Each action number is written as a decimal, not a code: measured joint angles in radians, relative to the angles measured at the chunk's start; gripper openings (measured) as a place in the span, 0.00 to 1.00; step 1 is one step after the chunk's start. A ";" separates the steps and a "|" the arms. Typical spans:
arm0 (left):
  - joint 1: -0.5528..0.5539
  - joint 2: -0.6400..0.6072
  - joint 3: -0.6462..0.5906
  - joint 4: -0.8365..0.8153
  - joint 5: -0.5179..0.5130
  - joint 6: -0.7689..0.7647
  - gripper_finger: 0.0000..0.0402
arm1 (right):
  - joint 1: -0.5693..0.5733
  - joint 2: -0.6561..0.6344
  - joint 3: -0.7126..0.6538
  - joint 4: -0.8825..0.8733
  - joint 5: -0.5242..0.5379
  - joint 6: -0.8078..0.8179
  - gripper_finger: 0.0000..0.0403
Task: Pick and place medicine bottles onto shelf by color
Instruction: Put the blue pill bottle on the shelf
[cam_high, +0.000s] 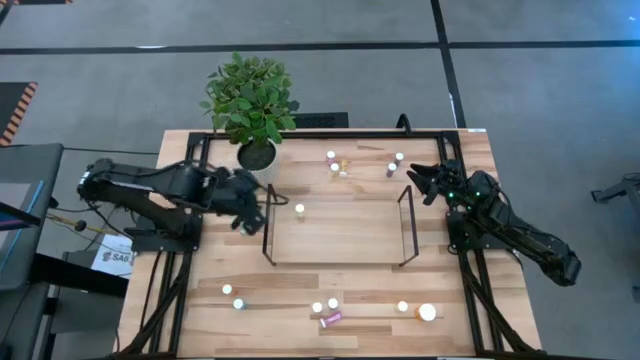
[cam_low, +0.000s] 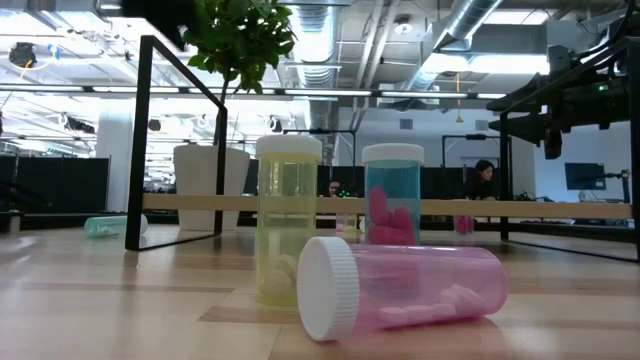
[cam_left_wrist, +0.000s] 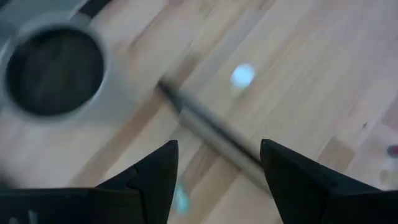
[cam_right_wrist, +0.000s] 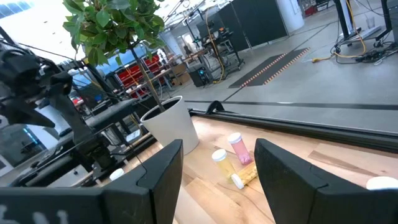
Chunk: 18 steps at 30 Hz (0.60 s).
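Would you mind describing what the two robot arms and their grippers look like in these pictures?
Both arms are dark, nearly black, jointed machines. The left gripper ends in two black, wedge-shaped fingers, matte and unmarked. The right gripper has matching angular black fingers, and small green indicator lights glow on that arm near its wrist. No markings are readable on either arm.

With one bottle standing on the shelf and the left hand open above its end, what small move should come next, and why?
Probably pull the left hand back from the shelf toward another loose bottle. It is open and empty, and a yellow bottle already stands on the shelf, while bottles remain on the table.
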 joint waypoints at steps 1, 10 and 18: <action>-0.015 -0.008 0.000 -0.049 0.000 -0.038 0.54 | 0.000 0.000 0.000 0.000 0.000 0.000 0.55; -0.079 -0.055 -0.097 -0.248 -0.041 -0.222 0.54 | 0.000 0.000 0.000 0.000 0.000 0.000 0.55; -0.033 -0.281 -0.474 0.078 0.059 -0.258 0.54 | 0.000 0.001 0.000 0.000 0.000 0.000 0.55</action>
